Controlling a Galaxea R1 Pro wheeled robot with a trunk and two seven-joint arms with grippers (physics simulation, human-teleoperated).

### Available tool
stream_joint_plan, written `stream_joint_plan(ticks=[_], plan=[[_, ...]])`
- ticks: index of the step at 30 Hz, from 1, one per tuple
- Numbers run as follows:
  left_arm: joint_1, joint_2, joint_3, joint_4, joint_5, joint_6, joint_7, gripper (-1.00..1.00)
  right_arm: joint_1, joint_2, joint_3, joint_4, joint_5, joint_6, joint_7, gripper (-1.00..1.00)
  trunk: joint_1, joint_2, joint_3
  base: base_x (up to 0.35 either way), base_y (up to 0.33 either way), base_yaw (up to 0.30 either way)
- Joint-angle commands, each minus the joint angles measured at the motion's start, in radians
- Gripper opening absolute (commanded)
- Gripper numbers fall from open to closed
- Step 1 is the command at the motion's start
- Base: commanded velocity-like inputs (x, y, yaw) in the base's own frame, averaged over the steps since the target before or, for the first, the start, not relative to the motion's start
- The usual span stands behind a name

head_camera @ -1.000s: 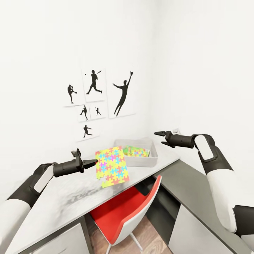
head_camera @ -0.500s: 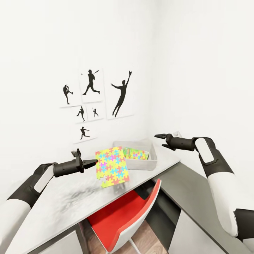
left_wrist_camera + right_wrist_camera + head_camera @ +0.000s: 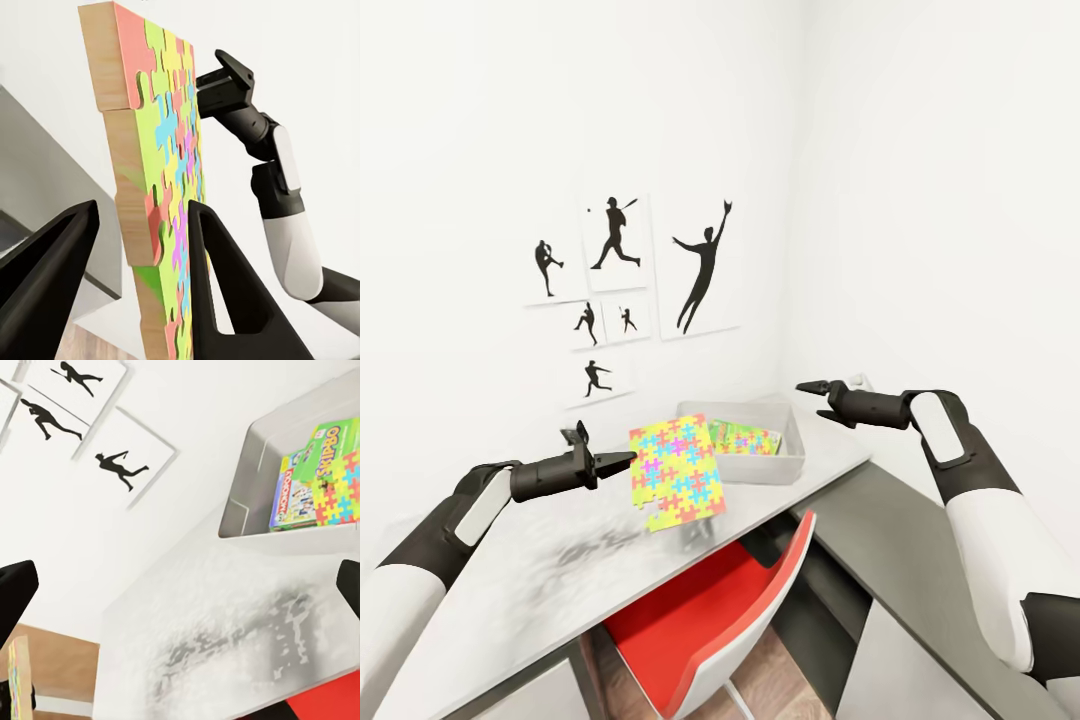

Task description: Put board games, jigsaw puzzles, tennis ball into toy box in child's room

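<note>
Holding the jigsaw puzzle [image 3: 677, 472] upright in the left hand [image 3: 622, 462], above the worktop [image 3: 560, 590], just short of the toy box [image 3: 740, 468], which sits at about 1 o'clock from the panel. In the left wrist view the panel [image 3: 154, 195] stands on edge between the two fingers [image 3: 225, 292]; contact looks like a pinch on its left side edge, though the exact touch point is hard to read. Carrying it vertical likely keeps it clear of the box's low wall for a drop-in. Right hand [image 3: 812, 390] hovers open and empty over the box's far corner, at 3 o'clock from the panel. Inside the box: board games [image 3: 319, 465] and a second puzzle [image 3: 341, 499] already lie flat.
</note>
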Motion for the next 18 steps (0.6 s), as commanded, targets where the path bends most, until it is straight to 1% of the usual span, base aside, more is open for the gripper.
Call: stream_joint_plan(ticks=[1, 6, 18], plan=[[-0.001, 0.001, -0.003, 0.001, 0.004, 0.005, -0.001, -1.0, 0.0, 0.001, -0.002, 0.0, 0.011, 0.004, 0.01, 1.0, 0.001, -0.001, 0.0, 0.163, -0.149, 0.0], [-0.001, 0.002, -0.003, 0.001, 0.004, 0.005, 0.0, -1.0, 0.0, 0.001, -0.001, 0.0, 0.016, 0.004, 0.007, 1.0, 0.001, -0.001, 0.0, 0.056, -0.051, 0.0], [-0.001, 0.003, -0.003, 0.001, 0.004, 0.005, -0.003, -1.0, 0.0, 0.002, 0.003, 0.002, 0.021, 0.004, 0.0, 1.0, 0.001, -0.001, 0.0, 0.003, -0.002, 0.0]])
